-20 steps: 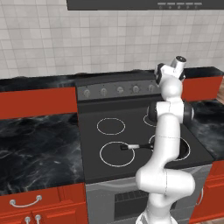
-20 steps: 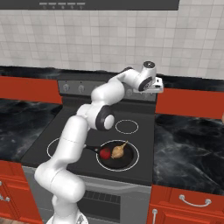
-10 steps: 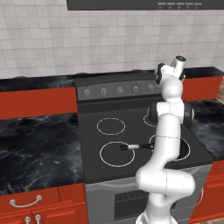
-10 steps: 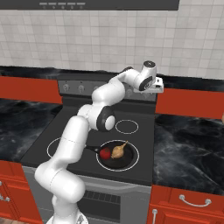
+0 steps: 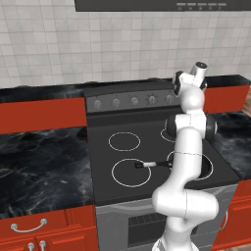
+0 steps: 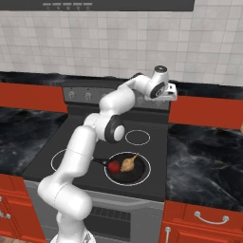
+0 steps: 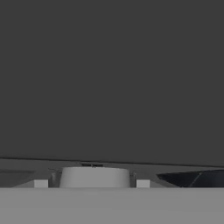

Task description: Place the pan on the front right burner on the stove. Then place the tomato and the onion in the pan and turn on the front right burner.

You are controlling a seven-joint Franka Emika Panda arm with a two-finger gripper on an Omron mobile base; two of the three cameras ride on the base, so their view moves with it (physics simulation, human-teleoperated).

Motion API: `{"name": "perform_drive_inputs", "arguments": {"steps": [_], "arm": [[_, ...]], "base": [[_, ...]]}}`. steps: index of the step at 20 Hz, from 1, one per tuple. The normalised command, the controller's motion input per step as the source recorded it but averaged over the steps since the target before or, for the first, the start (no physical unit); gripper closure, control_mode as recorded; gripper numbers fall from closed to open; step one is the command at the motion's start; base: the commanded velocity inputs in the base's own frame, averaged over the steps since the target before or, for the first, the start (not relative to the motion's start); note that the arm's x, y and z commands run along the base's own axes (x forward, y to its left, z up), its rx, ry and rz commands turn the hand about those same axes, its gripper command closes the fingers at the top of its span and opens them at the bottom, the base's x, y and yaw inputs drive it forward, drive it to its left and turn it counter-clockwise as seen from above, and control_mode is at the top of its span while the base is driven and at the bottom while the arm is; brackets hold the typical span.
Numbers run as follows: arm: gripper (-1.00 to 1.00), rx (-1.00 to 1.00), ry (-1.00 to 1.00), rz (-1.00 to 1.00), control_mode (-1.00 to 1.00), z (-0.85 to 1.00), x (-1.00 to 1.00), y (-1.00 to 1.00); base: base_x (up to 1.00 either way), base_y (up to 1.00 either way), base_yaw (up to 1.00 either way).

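While gripper [image 7: 92, 178] straddles a grey knob [image 7: 94, 177], grip unclear, black glass stove [image 6: 71, 140], red cabinets [image 5: 41, 114]

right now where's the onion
In the right base view the onion lies inside the pan on the front right burner, just right of the tomato.

A black glass-top stove [image 6: 156, 182] sits between two dark marbled counters [image 5: 44, 164] with red cabinet fronts. Four white ring burners mark the glass. On the front right burner [image 6: 147, 163], a small black pan [image 6: 135, 176] rests inside the ring, its thin handle [image 5: 153, 163] pointing toward 9 o'clock over the glass. At 12 o'clock, the stove's grey back panel [image 5: 122, 93] carries a row of round knobs [image 5: 134, 101].
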Motion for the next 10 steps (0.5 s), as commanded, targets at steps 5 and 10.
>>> {"name": "perform_drive_inputs", "arguments": {"steps": [5, 10], "arm": [[1.00, -0.24, -0.07, 0.00, -1.00, -0.28, 0.00, 0.26], [1.00, -0.19, -0.06, 0.00, -1.00, -0.33, 0.00, 0.33]], "base": [[0.00, 0.00, 0.00], [0.00, 0.00, 0.00]]}}
